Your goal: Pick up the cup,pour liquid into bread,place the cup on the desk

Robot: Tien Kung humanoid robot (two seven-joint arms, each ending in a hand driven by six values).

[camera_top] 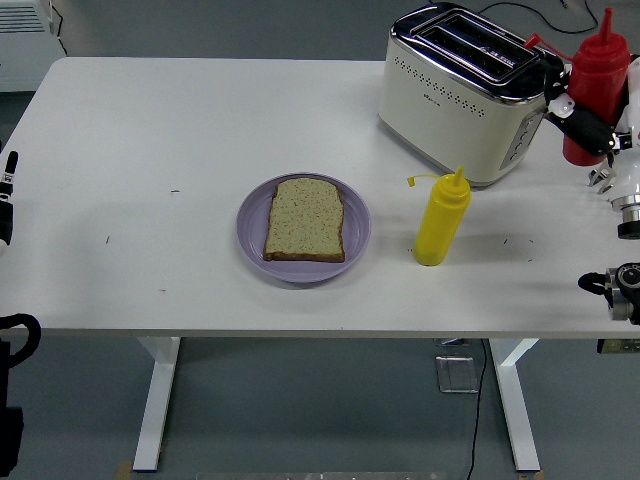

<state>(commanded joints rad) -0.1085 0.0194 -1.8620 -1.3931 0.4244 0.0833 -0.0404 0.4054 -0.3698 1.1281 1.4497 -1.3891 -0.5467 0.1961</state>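
Observation:
My right hand (600,120) is shut on a red squeeze bottle (594,85), held upright in the air at the far right, beside the toaster. A slice of bread (305,219) lies flat on a purple plate (250,235) in the middle of the table. A yellow squeeze bottle (441,217) stands upright to the right of the plate. No cup shows in this view. My left hand (7,200) rests at the left edge of the picture, only partly in view.
A cream and chrome toaster (466,92) stands at the back right, just left of the raised red bottle. A black cable runs behind it. The white table (150,150) ends about two-thirds of the way down the picture.

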